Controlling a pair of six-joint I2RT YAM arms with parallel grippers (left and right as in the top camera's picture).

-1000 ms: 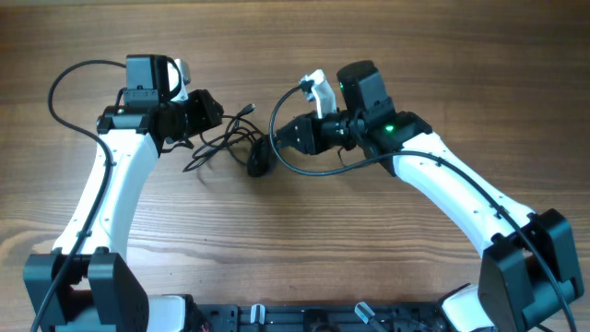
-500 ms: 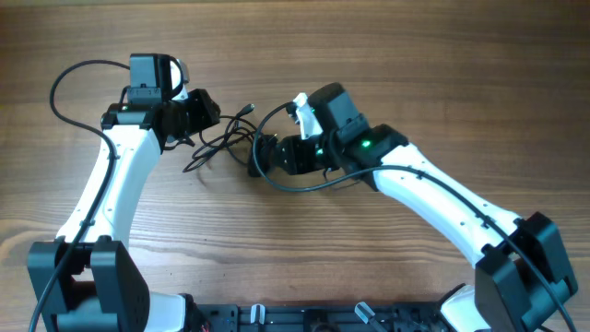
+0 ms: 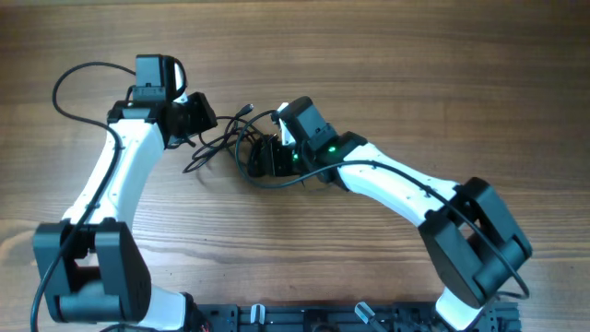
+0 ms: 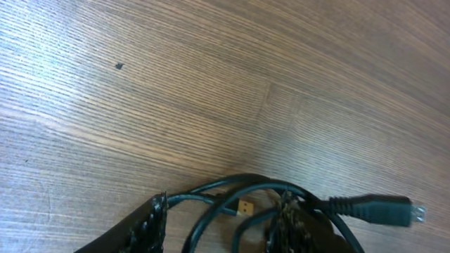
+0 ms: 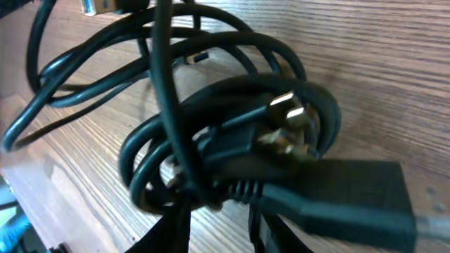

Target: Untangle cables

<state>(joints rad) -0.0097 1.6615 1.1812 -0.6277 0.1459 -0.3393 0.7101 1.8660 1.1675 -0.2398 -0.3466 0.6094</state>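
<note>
1. Where the two grippers met, the cables (image 3: pixel 229 138) lay on the wood as one black tangle, a little left of the table's middle. The separate cords in it could not be counted.
2. Two plug ends showed clearly: one slim black plug (image 4: pixel 371 208) with a metal tip, and one block plug (image 5: pixel 351 193) with two gold prongs, lying inside a tight coil.
3. The left gripper (image 3: pixel 205 120) was at the tangle's left edge, half open above the cables, with strands lying below its two fingers (image 4: pixel 149 226).
4. The right gripper (image 3: pixel 261 157) was at the coil on the tangle's right side. Its two fingers (image 5: pixel 176 232) stood either side of the strands, but I could not tell whether they pinched.
5. One wooden table (image 3: pixel 415 74) carried two white arms (image 3: pixel 396 184).
</note>
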